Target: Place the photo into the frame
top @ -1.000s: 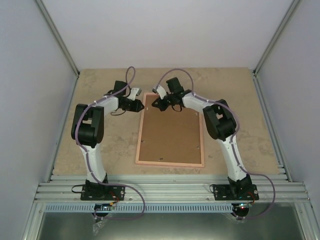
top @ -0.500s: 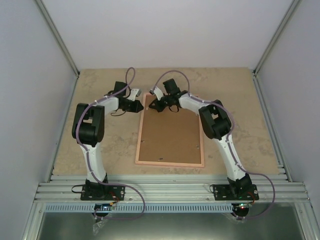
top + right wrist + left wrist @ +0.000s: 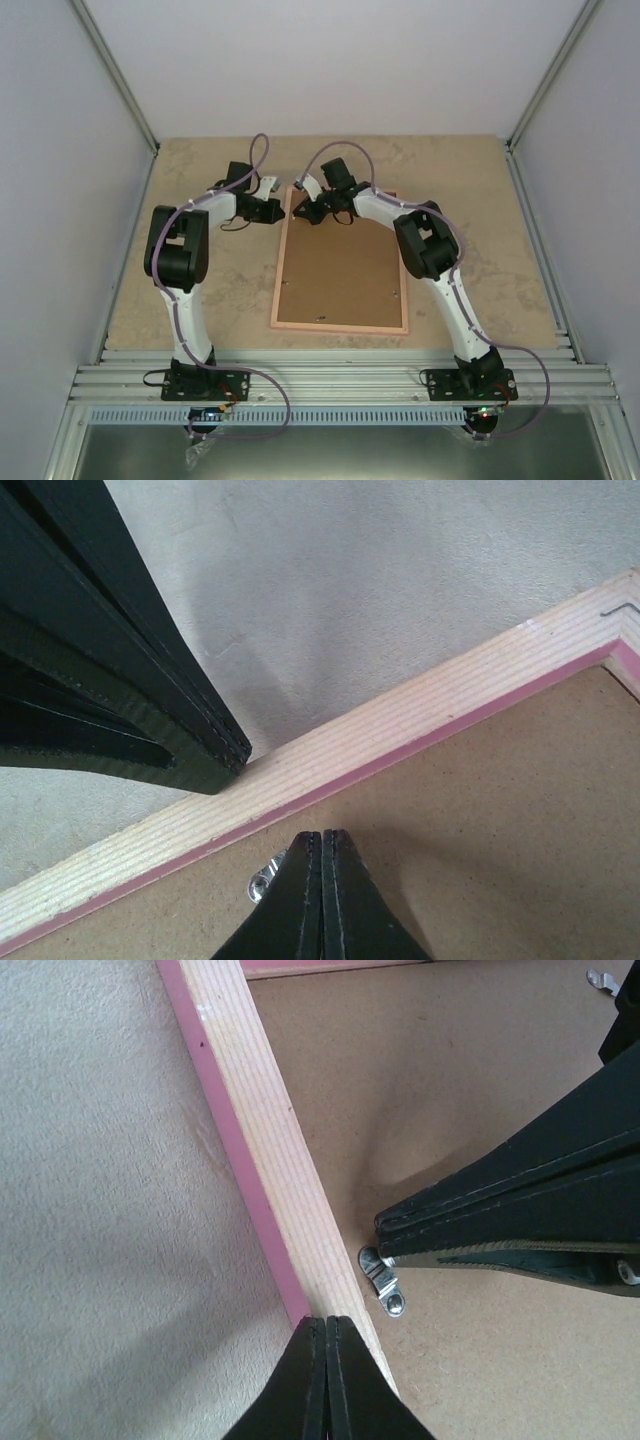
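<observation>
Frame (image 3: 340,329) lies flat, back side up, in the middle of the table (image 3: 200,290), with the brown backing board (image 3: 340,270) seated inside its rim. In the top view both grippers sit at the frame's upper left corner. Left gripper (image 3: 326,1322): jaws pressed fully together, gripping nothing, tips over the pale wooden left rail. Right gripper (image 3: 322,835): jaws likewise closed and empty, tips over the board, just beside a small metal tab (image 3: 383,1282) near that rail.
</observation>
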